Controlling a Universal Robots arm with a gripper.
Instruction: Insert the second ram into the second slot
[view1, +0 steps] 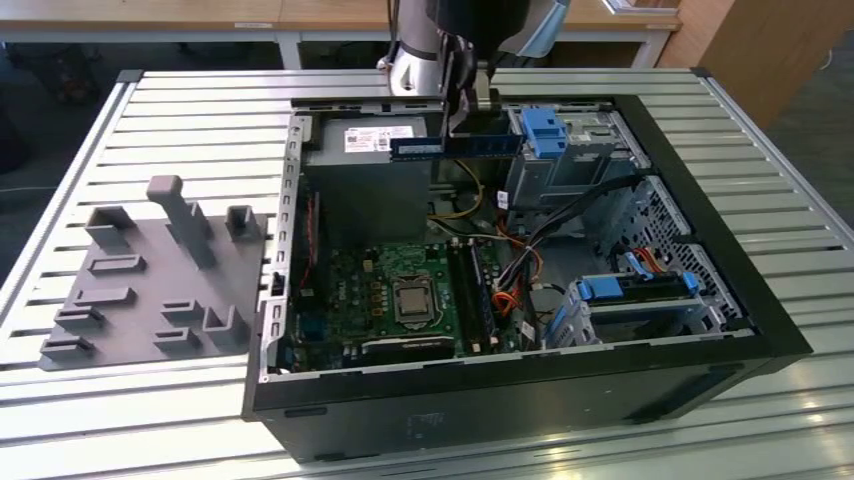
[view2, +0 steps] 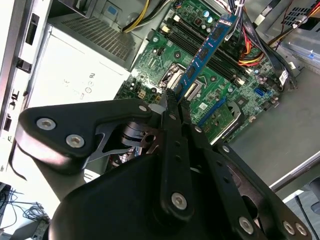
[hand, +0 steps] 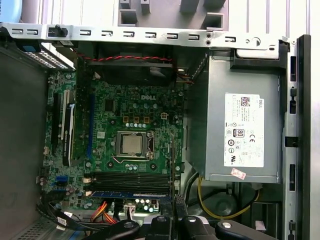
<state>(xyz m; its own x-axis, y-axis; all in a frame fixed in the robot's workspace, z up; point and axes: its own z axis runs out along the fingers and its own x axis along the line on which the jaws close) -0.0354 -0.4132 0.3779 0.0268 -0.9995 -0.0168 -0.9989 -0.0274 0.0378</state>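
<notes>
The jaws are pinching the second ram (view1: 416, 148) near its middle, so the stick juts out past them on both sides, high above the open case (view1: 467, 405). Its long axis runs level, from the exterior view's left to right, standing on its long edge. The memory slots (hand: 130, 181) lie well below the jaws and seem to run crosswise to the stick. Lowered like this, it would likely bridge them rather than seat. Orange cables (hand: 102, 210) beside the slots might snag an end
</notes>
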